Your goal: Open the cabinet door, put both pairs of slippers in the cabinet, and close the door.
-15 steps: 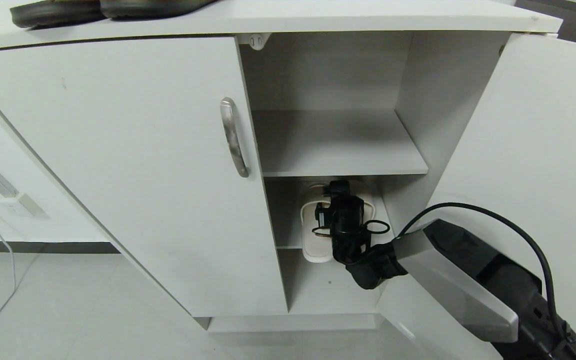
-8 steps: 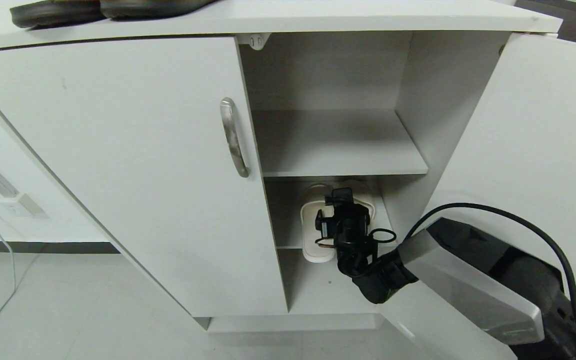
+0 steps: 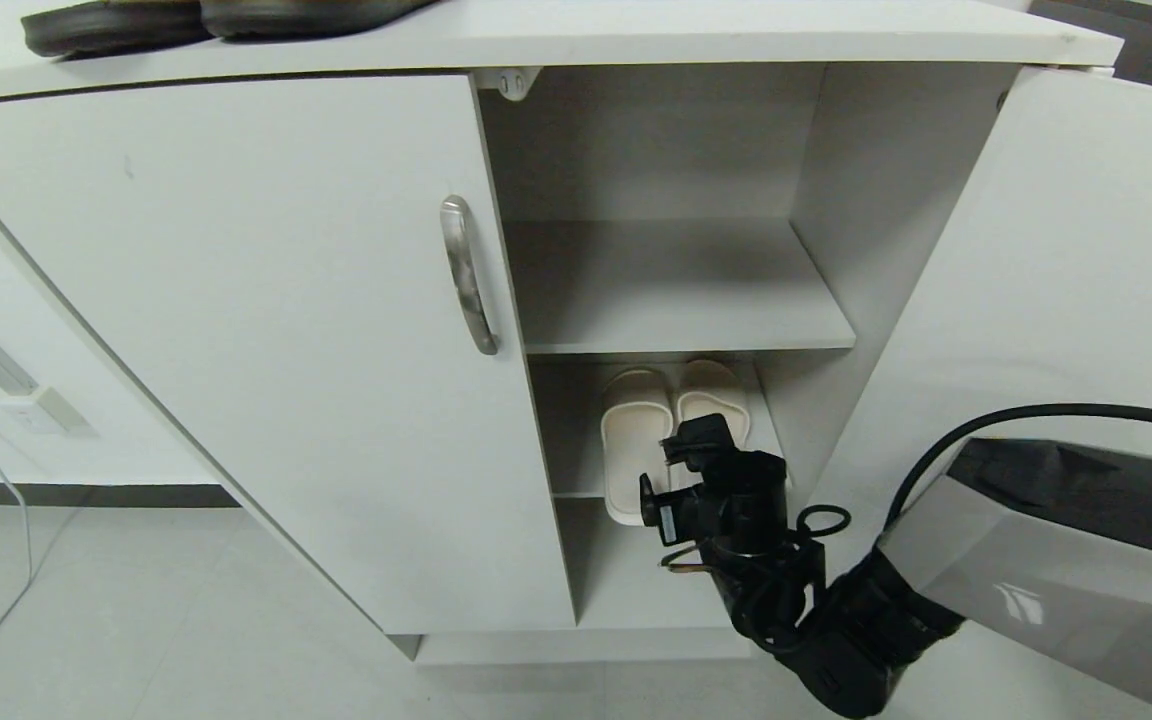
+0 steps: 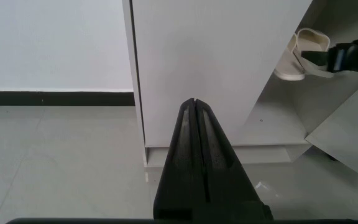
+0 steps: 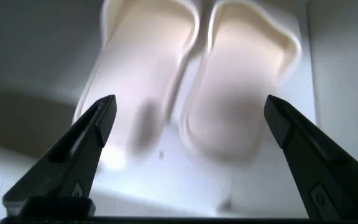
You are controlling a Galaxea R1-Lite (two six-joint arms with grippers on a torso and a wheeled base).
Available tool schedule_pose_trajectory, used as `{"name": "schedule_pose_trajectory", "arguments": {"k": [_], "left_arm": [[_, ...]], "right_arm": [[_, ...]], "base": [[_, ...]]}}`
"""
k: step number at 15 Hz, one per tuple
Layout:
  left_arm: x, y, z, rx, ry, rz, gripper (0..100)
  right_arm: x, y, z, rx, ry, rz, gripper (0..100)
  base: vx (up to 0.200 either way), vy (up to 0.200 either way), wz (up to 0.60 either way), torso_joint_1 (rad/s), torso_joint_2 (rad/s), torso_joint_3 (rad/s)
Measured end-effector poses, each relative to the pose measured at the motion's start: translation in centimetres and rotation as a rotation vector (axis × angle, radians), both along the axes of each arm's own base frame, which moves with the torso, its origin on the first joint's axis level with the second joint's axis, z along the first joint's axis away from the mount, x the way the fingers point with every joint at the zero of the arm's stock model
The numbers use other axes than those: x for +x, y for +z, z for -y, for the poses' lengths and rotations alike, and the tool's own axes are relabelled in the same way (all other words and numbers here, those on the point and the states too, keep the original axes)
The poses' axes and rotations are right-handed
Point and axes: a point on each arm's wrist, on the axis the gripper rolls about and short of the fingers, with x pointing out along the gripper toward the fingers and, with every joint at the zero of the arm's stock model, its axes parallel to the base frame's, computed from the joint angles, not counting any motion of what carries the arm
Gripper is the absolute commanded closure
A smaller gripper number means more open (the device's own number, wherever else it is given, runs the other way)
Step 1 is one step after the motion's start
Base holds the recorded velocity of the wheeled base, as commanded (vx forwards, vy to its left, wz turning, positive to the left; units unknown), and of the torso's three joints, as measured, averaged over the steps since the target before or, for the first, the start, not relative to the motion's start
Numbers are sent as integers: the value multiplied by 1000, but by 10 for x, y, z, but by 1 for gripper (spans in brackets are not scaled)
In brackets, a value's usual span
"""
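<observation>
Right gripper (image 3: pixel 676 462) is hanging wide open just in front of the cabinet (image 3: pixel 236 300). White slippers (image 3: pixel 636 430) are sitting side by side inside the cabinet. Dark slippers (image 3: pixel 116 25) are lying on top of the cabinet.

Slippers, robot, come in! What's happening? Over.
Right gripper open, facing white slippers on lower shelf. Left gripper shut. Dark slippers atop cabinet.

You'll see the white cabinet (image 3: pixel 636 40) with its right door (image 3: pixel 1056 250) swung wide and its left door (image 3: pixel 236 300) shut, the cream slippers (image 3: pixel 636 445) lying side by side at the front edge of the lower shelf (image 3: pixel 576 450), and the dark slippers (image 3: pixel 116 25) on the cabinet's top near its left edge.
</observation>
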Motion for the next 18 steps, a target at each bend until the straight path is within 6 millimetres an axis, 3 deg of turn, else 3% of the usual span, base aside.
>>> {"name": "schedule_pose_trajectory", "arguments": {"k": [4,11,18], "left_arm": [[0,0,0,-2,0,0,100],[0,0,0,-1,-1,0,100],[0,0,0,-1,0,0,100]], "right_arm": [[-23,3,14,12,44,-3,0],[-31,3,13,19,57,-13,0],[-32,3,13,19,58,-12,0]], "base": [[0,0,0,0,0,0],[-200,0,0,2,2,2],[0,0,0,0,0,0]]}}
